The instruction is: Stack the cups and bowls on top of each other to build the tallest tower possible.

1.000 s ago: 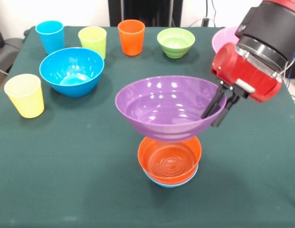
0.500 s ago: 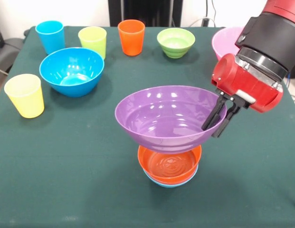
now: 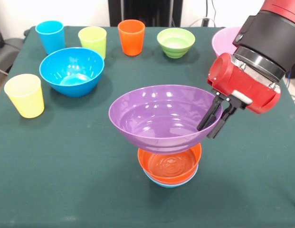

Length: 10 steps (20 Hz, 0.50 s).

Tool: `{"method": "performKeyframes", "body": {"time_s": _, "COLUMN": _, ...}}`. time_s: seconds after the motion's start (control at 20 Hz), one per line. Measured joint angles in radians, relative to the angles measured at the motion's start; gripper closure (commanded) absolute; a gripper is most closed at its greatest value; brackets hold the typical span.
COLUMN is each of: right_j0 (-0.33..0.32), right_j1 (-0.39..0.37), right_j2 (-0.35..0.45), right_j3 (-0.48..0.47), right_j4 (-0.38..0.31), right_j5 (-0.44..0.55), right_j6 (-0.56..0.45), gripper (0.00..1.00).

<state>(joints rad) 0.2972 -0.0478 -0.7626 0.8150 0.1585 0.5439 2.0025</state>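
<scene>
Two bowls form the tower (image 3: 169, 166) so far, orange nested in light-blue, at six o'clock. The gripper (image 3: 211, 122) pinches the purple bowl's (image 3: 159, 118) three-o'clock rim, holding it just above. Seven pieces wait around ten to one o'clock.

This is looking like a robotics lab, not a home. A red and black robot arm (image 3: 254, 61) is reaching in from two o'clock over a table (image 3: 66, 166) draped in dark green cloth. Cables (image 3: 211, 12) are hanging against a white wall at twelve o'clock, beside a black stand (image 3: 145, 9). Bright plastic cups and bowls are sitting as test props.
</scene>
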Motion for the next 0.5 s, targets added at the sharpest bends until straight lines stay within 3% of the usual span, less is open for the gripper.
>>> {"method": "performKeyframes", "body": {"time_s": 0.5, "right_j0": -0.003, "right_j1": 0.008, "right_j2": 0.002, "right_j3": -0.011, "right_j4": 0.012, "right_j5": 0.018, "right_j6": 0.000, "gripper": 1.00}}
